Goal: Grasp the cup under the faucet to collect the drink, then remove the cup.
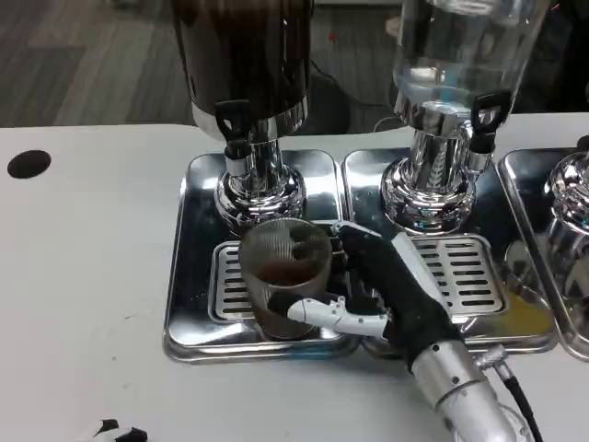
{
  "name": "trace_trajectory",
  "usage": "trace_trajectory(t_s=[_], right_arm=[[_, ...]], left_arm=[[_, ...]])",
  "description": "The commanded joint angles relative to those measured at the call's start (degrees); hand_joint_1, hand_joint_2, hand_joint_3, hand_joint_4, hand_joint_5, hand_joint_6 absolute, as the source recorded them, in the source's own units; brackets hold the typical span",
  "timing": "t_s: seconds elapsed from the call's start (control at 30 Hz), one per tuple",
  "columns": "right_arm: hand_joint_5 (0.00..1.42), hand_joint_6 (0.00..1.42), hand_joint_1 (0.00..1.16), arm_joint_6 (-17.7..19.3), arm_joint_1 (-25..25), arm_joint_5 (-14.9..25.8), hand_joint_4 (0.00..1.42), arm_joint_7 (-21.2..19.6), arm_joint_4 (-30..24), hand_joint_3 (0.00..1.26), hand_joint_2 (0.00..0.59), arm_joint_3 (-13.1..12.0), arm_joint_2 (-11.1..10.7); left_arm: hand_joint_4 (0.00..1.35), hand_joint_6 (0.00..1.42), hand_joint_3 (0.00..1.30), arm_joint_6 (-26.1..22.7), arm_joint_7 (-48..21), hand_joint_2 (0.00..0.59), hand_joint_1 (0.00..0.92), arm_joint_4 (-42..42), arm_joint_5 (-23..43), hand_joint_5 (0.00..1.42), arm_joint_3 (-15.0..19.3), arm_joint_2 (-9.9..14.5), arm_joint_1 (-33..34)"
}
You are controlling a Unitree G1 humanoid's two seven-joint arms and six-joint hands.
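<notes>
Right hand (386, 295) wrapped round the cup (285, 276), thumb across its front wall with the fingers behind; that's a firm hold on the cup, not a loose cradle. The cup sits over the slotted grate of the left drip tray (184, 276), in front of the dark dispenser (244, 55) and a touch right of its faucet (235, 129); a little brown drink shows in the bottom, so collecting looks done or nearly so, and this reads as the removal.

To do it well: keep the cup upright, rim level, because that liquid will slosh toward whichever side dips; lift just enough for the base to clear the tray's raised lip before travelling, since dragging risks catching the edge and tipping; draw it toward the robot and onto bare table (83, 276), away from the chrome pedestal behind; hold the grip steady without squeezing harder, as the ribbed wall looks like thin plastic that could flex. The clear dispenser (456, 55) stands beside on the right; mind the forearm near its tray.
</notes>
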State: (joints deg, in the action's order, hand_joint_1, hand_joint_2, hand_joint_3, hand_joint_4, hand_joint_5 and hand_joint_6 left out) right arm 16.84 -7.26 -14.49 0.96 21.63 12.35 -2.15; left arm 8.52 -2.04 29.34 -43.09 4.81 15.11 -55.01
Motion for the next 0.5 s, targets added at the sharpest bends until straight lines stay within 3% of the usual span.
trace_trajectory(t_s=[0.03,0.5], right_arm=[[0.46,0.33,0.72,3.05,0.96,1.61,0.47,0.87,-3.46,0.44,0.051,-0.31,-0.6],[0.47,0.34,0.72,6.18,6.67,4.92,0.47,4.86,-8.37,0.44,0.041,-1.2,-3.6]], left_arm=[[0.12,0.46,0.28,-0.93,-1.51,0.113,0.0,-0.38,-0.37,0.23,-1.74,0.71,0.37],[0.12,0.46,0.28,-3.7,-2.12,0.118,0.0,-0.31,-0.89,0.23,-3.77,1.52,2.09]])
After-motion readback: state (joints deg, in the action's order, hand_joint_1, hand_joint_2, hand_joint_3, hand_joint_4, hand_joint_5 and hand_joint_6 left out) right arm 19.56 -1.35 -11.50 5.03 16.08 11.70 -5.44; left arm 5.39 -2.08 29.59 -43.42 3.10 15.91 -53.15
